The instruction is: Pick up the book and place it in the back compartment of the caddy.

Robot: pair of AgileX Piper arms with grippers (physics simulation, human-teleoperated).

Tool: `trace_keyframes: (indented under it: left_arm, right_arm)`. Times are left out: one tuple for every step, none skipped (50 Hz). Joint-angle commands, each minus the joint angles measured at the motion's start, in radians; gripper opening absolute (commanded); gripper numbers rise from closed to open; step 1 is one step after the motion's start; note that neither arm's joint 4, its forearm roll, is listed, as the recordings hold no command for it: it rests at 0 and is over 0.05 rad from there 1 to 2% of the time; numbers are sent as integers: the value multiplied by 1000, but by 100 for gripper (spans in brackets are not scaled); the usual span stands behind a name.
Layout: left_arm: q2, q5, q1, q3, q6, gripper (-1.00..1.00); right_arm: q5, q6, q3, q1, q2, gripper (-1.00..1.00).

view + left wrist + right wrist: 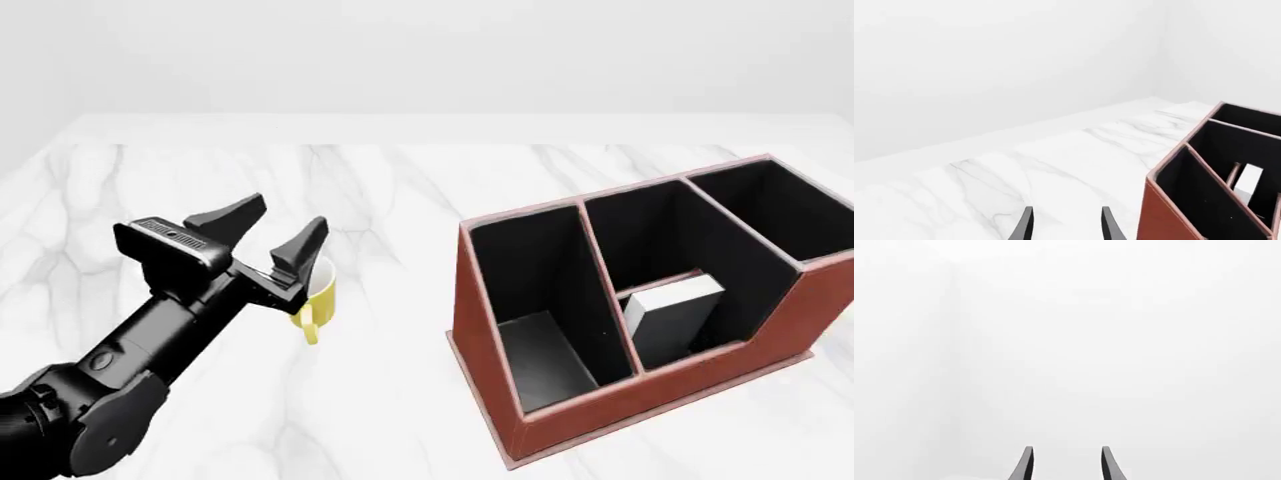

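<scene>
The reddish-brown caddy (487, 330) stands on the right of the marble table, and the left wrist view shows its corner (1157, 210). The black book (678, 322), white page edges up, stands upright inside one of the two small middle cells. In the front view it sits on the near side of the low divider (663, 281). The back compartment (643, 232) beyond that divider shows only black lining. My left gripper (286, 216) hovers open and empty well left of the caddy. The right gripper (1066, 465) is open, facing blank white.
A yellow mug (320, 296) stands just behind and below the left gripper's fingers (302, 243), partly hidden by them. The long narrow cell (527, 310) and the wide end cell (771, 212) hold nothing. The right arm is out of the front view.
</scene>
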Motion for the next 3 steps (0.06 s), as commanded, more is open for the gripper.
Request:
trace_keyframes:
  left_arm:
    - [39, -42, -6, 18, -13, 100]
    - [44, -47, -6, 20, -13, 100]
    - [50, -53, -7, 21, -12, 100]
  right_arm:
    - [170, 19, -371, -63, 6, 100]
    - [174, 20, -366, -68, -3, 100]
    - [174, 22, -355, -70, -14, 100]
